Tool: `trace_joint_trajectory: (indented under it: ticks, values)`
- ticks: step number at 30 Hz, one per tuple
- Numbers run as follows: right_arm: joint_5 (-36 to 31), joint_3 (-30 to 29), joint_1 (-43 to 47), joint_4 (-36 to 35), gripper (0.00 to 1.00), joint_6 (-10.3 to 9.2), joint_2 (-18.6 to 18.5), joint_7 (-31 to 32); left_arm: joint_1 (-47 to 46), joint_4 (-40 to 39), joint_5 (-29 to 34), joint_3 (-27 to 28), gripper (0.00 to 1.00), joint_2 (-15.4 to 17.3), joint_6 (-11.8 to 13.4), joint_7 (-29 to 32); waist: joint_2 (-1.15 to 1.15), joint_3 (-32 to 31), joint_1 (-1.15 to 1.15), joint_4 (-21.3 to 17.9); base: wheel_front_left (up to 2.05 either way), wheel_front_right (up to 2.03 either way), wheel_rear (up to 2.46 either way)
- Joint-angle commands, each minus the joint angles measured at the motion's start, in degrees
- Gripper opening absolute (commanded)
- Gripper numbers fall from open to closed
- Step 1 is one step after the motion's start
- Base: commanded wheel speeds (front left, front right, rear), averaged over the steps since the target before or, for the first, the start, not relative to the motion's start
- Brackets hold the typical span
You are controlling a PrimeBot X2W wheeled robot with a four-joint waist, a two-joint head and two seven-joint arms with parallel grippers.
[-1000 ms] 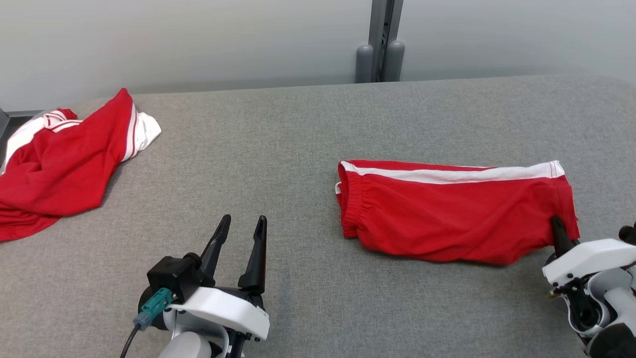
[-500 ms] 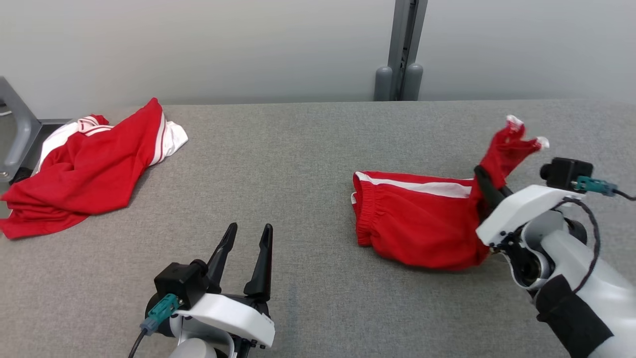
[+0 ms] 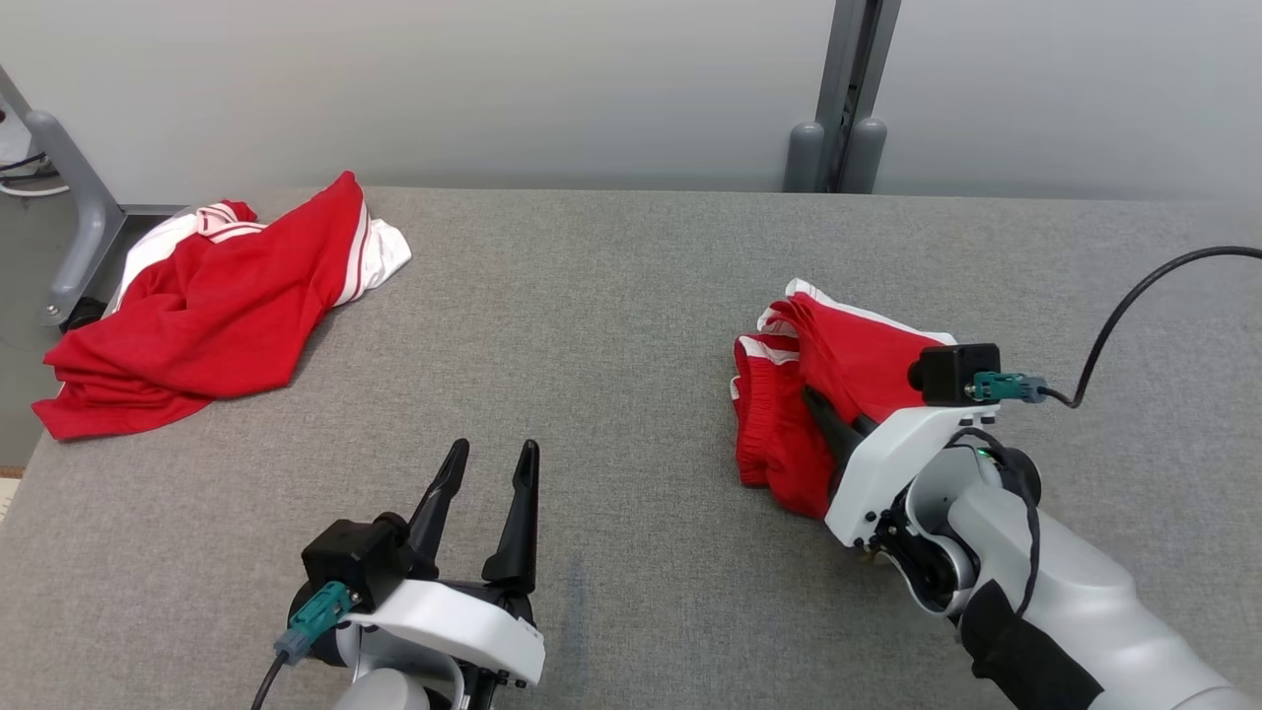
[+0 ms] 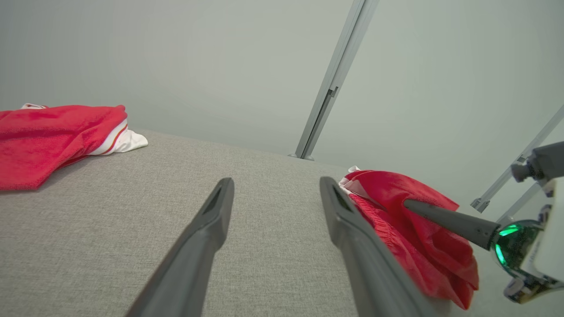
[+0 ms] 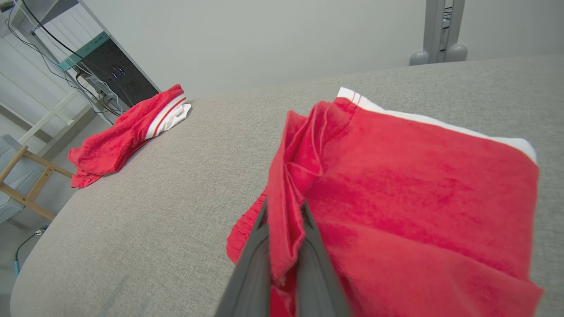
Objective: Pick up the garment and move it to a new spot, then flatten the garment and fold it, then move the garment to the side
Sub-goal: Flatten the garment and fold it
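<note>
1. The red shorts (image 3: 868, 355) lie on the right part of the grey table (image 3: 631, 276). They are doubled over, with the stretchy waistband (image 3: 764, 434) at their left end.
2. The right gripper (image 3: 812, 396) is squeezed tight on a fold of the shorts. Its arm comes in from the near right, and its fingers point to the far left.
3. The pinched edge sits on top of the waistband end. So the next move is likely a small one: go down, let go, and pull back to the near right.
4. The bundle looks longer from near to far than from left to right, though the arm hides its near right part.
5. The left gripper (image 3: 493, 452) is spread wide and holds nothing. It sits well apart to the left of the shorts, so the right arm is much nearer.
6. The right wrist view shows red cloth pinched between the two fingers (image 5: 253, 264). In the head view the cloth covers that spot.
7. The left wrist view shows the shorts from the side: the top layer humps up and isn't flat.
8. Another red and white garment (image 3: 217, 316) lies crumpled at the far left.
</note>
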Motion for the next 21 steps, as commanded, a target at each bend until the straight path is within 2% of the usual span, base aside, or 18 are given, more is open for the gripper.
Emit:
trace_joint_trajectory:
  ticks: [1, 16, 19, 20, 21]
  values:
    - [0.0, 0.5, -0.3, 0.5, 0.0, 0.01, 0.3, 0.0, 0.1, 0.0, 0.4, 0.4, 1.0, 0.0, -0.3, -0.3, 0.0, 0.2, 0.0, 0.1, 0.0, 0.0, 0.0]
    - [-4.2, 8.1, -2.6, 4.0, 0.0, 0.02, 3.1, -2.6, -0.6, 0.4, 1.0, 1.3, 1.0, -0.6, -0.9, -0.3, 0.0, 1.0, 0.0, -0.2, 0.0, 0.0, 0.0]
    - [-5.1, 9.7, -2.6, 4.4, 0.46, 0.01, 3.6, -3.4, -0.8, 0.5, 1.1, 1.4, 1.0, -0.7, -1.1, -0.3, 0.0, 1.1, 0.0, -0.1, 0.0, 0.0, 0.0]
    - [-5.6, 10.3, -2.8, 4.6, 0.64, 0.01, 3.7, -3.8, -0.8, 0.5, 1.1, 1.5, 1.0, -0.8, -1.1, -0.3, 0.0, 1.1, 0.0, -0.1, 0.0, 0.0, 0.0]
    - [-6.0, 10.9, -2.8, 4.7, 0.9, 0.02, 3.8, -4.0, -0.8, 0.6, 1.2, 1.6, 1.0, -0.8, -1.1, -0.3, 0.0, 1.1, 0.0, -0.2, 0.0, 0.0, 0.0]
